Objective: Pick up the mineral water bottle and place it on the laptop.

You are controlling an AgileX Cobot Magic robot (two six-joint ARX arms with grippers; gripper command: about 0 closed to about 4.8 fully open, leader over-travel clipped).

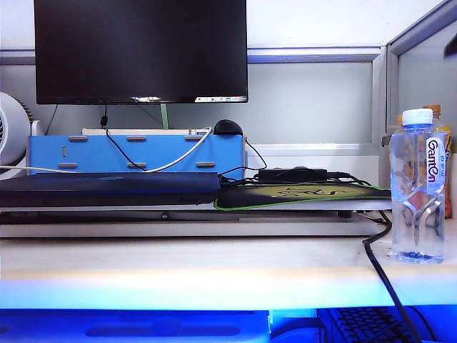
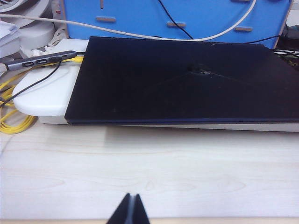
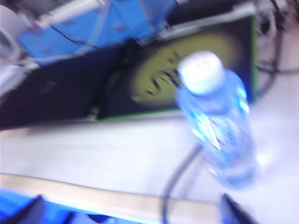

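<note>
Clear mineral water bottle (image 3: 217,126) stands ahead of spread right fingers (image 3: 233,210); left fingers (image 2: 129,211) closed facing laptop (image 2: 187,79).

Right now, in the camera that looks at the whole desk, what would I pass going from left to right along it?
White fan → closed laptop → green-edged mouse pad → mineral water bottle, upright on the desk. Only a tip of the right gripper shows in this view, at the right edge.

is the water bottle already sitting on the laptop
No, the mineral water bottle stands upright on the desk, off to the right of the laptop, touched by neither gripper.
</note>
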